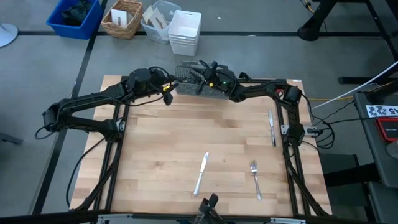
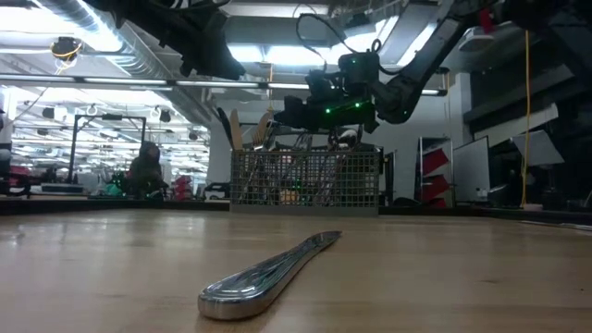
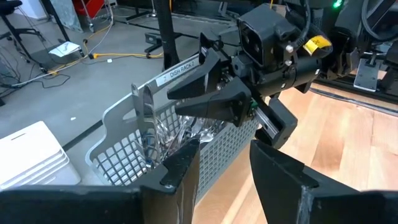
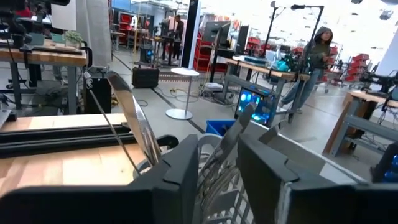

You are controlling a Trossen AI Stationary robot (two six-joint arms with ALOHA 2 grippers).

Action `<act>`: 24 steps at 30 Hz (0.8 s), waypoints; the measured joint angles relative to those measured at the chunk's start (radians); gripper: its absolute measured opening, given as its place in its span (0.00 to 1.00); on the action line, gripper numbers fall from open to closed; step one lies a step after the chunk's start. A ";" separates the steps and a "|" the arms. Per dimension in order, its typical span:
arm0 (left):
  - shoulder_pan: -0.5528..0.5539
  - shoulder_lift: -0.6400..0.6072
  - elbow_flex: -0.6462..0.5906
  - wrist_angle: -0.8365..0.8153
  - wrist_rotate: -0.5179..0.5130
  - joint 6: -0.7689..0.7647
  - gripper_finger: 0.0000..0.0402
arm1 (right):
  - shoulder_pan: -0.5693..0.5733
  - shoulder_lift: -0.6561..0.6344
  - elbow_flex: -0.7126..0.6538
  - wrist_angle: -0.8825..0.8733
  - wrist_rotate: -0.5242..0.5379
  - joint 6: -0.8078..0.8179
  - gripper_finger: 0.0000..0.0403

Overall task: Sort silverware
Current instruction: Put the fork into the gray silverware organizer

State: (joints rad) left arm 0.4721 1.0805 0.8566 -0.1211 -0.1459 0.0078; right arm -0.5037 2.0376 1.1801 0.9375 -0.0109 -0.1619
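The grey wire-mesh caddy [image 1: 198, 88] stands at the table's far edge with several pieces of silverware [image 3: 177, 134] upright inside it. Two knives [image 1: 201, 173] [image 1: 272, 127] and a fork [image 1: 255, 179] lie flat on the wood. The nearer knife [image 2: 268, 273] lies in the foreground of the low view. My right gripper [image 1: 204, 78] hangs over the caddy, pointing about level, opening around one upright piece. My left gripper [image 3: 224, 171] is open at the caddy's left end [image 1: 176, 88]. One of its fingers [image 3: 180, 168] is by the caddy's rim; I cannot tell if it touches. My right gripper is opening around one upright silver piece at its upper end [image 4: 219, 152], loose between the two fingers. It comes from the side, about level over the caddy. The piece's lower part stays among the others in the caddy, partly hidden by the mesh.
Beyond the table's far edge, on the floor, stand a white basket [image 1: 185, 31], a clear bin [image 1: 158, 20], a wicker basket [image 1: 122, 18] and a blue bin [image 1: 76, 17]. The wood between the loose pieces and the caddy is bare. People are in the room behind [image 4: 317, 53].
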 joint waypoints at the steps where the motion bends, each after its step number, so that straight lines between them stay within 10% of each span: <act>1: 0.000 0.000 0.000 0.000 0.000 0.000 0.33 | 0.000 0.001 -0.001 0.006 0.000 -0.002 0.29; 15: 0.000 0.000 0.000 -0.005 0.000 0.000 0.33 | 0.034 -0.185 -0.002 -0.109 0.009 0.000 0.30; 24: 0.000 0.000 0.000 -0.062 0.001 -0.009 0.33 | 0.111 -0.462 0.000 -0.563 0.019 -0.052 0.30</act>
State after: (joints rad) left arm 0.4717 1.0809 0.8566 -0.1830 -0.1451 -0.0010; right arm -0.3927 1.5757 1.1797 0.3745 0.0083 -0.2142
